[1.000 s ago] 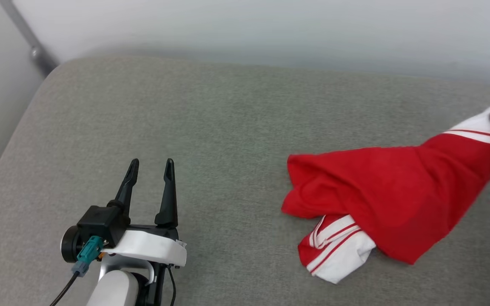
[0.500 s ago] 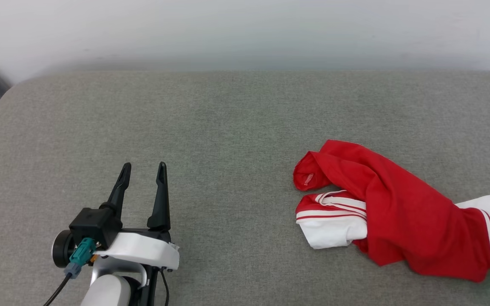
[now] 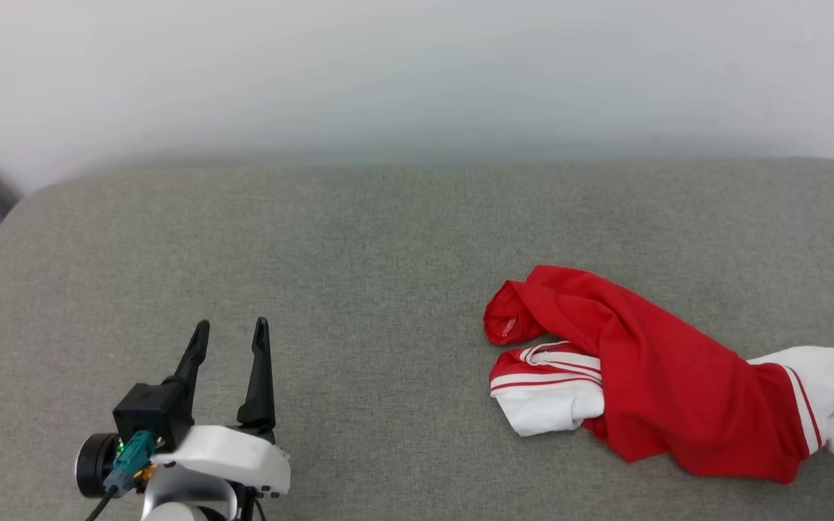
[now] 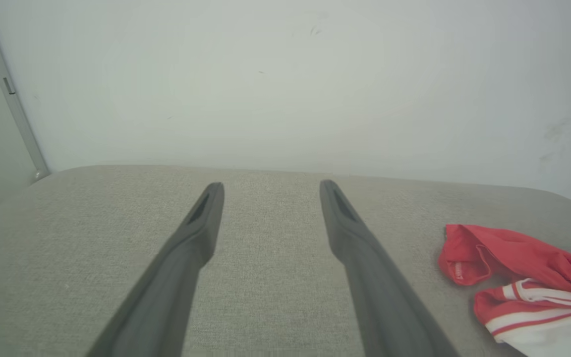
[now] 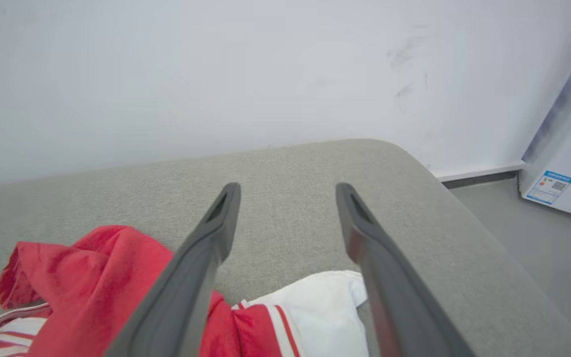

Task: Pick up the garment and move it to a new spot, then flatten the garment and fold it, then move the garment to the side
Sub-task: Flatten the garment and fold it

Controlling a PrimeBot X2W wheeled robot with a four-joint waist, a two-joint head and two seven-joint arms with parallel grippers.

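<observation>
Since a second ago: the garment (image 3: 663, 391) has gone from hanging stretched by one white sleeve to lying slack, and the right gripper (image 5: 288, 189) has let go. The head camera has also shifted.

Grey upholstered cushion (image 3: 388, 289): broad and flat, with much free room on the robot's left.

Garment: a bunched red heap on the cushion's right part, not spread.

Left gripper (image 3: 232, 325): fingers apart, holding nothing, well apart from the cloth. Right gripper: fingers spread with nothing between them, poised well above the near white sleeve (image 5: 325, 307).

Handling, as judged: light, limp knit that will sag and drag, not fragile. Best purchase looks to be the sleeves; the far striped sleeve (image 3: 544, 394) is exposed for the left gripper.
</observation>
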